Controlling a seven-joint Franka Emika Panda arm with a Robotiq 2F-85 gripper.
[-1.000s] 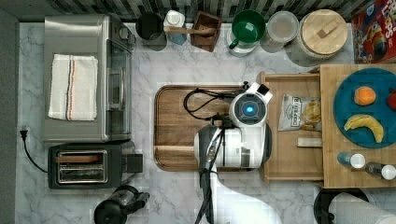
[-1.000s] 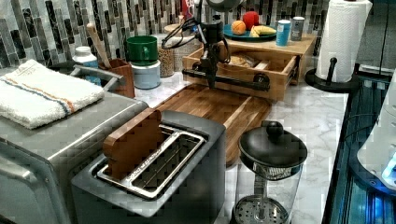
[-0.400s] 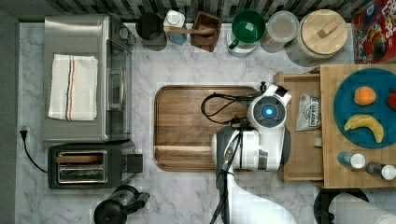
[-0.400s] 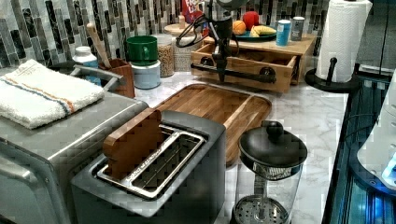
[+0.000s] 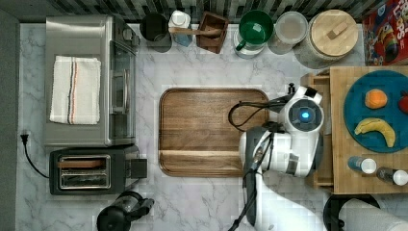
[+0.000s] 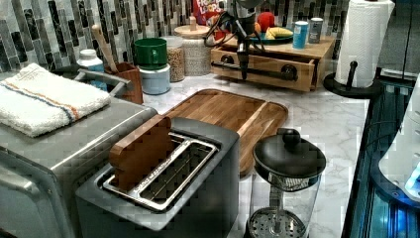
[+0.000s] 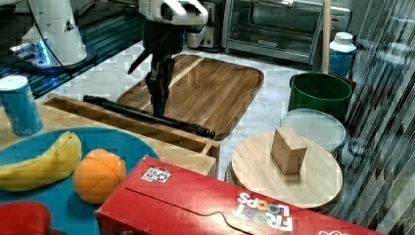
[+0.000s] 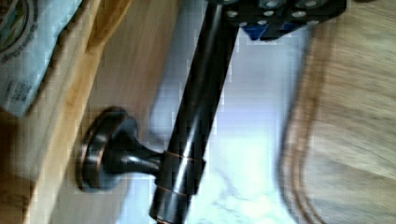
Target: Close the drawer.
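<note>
light wood box drawer [image 7: 147,128] nearly shut under slab. round glossy black bar handle [image 8: 196,116] on front. gripper [image 7: 159,108] down on bar; closed.

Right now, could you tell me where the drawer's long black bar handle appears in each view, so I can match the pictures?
Top view: mostly hidden under the arm; one end pokes out above it.
Left view: long black bar handle across the wooden drawer front, upper middle.
Right view: running from the left to the middle.
Wrist view: the diagonal bar in the middle.
Shared landmark: brown rounded-corner cutting board.
</note>
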